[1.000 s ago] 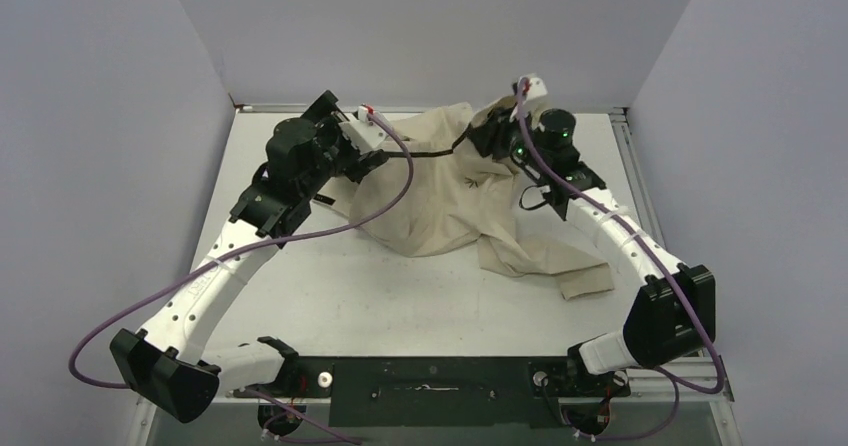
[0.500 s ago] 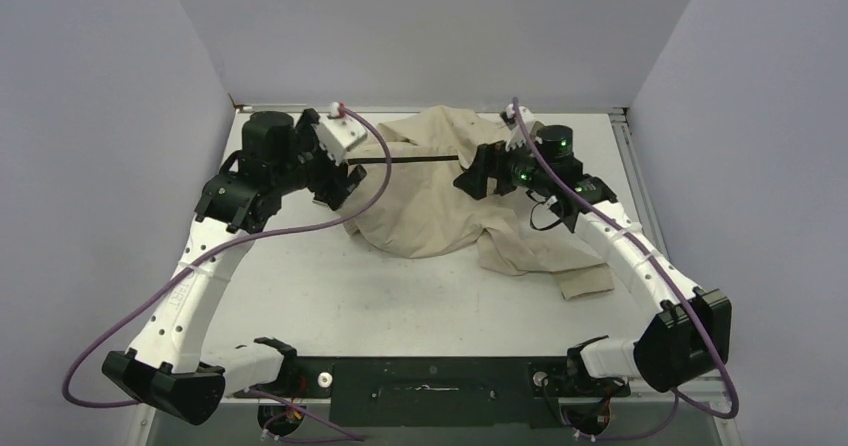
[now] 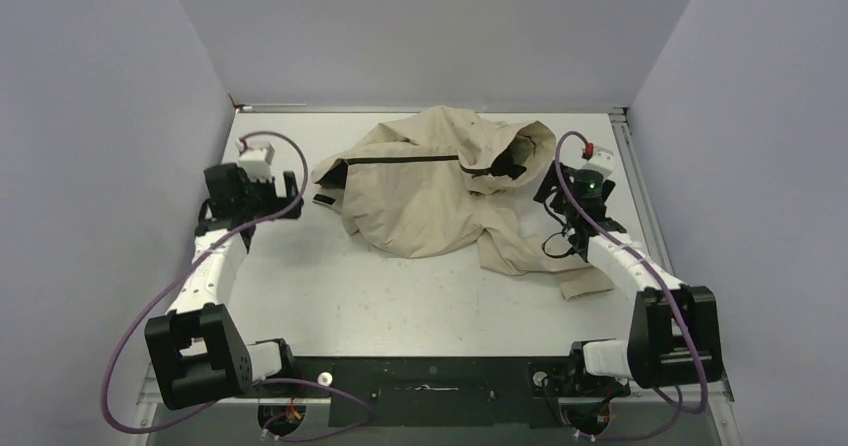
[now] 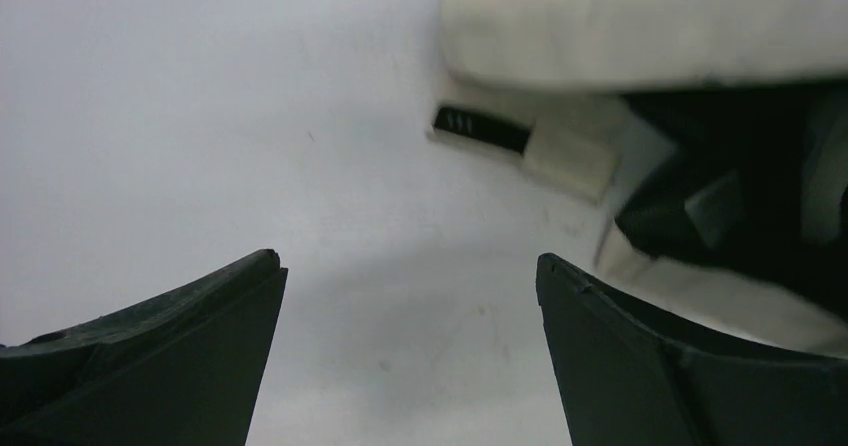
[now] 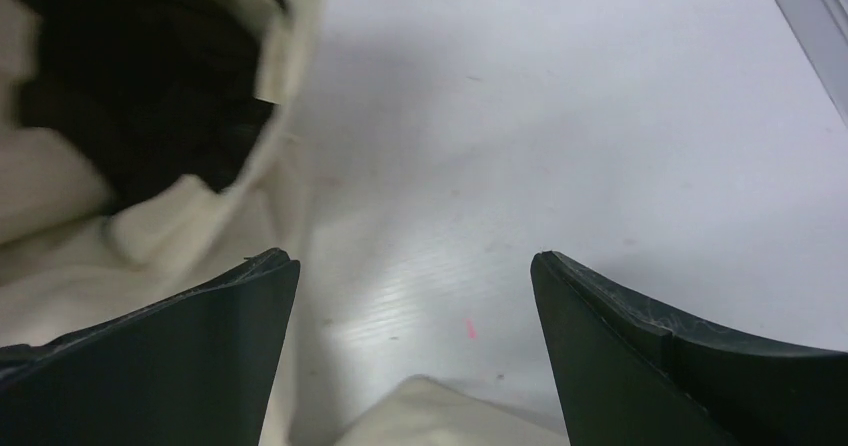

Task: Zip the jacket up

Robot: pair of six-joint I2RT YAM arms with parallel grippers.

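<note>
Top external view: the two arms are bolted at the near edge of the table [image 3: 400,296], each one bent out toward its own side. The left gripper [image 3: 292,194] is near the left edge. Its jaws stand wide apart and hold nothing. It is just beside the left end of the jacket [image 3: 430,191] but does not touch it. The right gripper [image 3: 547,184] is near the right edge, also wide and empty, close to the hood [image 3: 515,156].

The jacket lies crumpled on the far half of the table, between the two grippers. One sleeve [image 3: 585,281] reaches toward the near right side. The black zipper line [image 3: 410,160] runs from left to right across the far part of the jacket, up to the hood opening. Whether it is closed to the end, I cannot tell.

In the left wrist view, the left gripper [image 4: 407,261] has only bare table between its fingers. Beyond it lie a small black tab [image 4: 482,129] and the blurred cream edge of the jacket [image 4: 620,26].

In the right wrist view, the right gripper [image 5: 412,257] is over bare table. The cream jacket [image 5: 60,176] with its black lining [image 5: 130,96] is at the far left.
</note>
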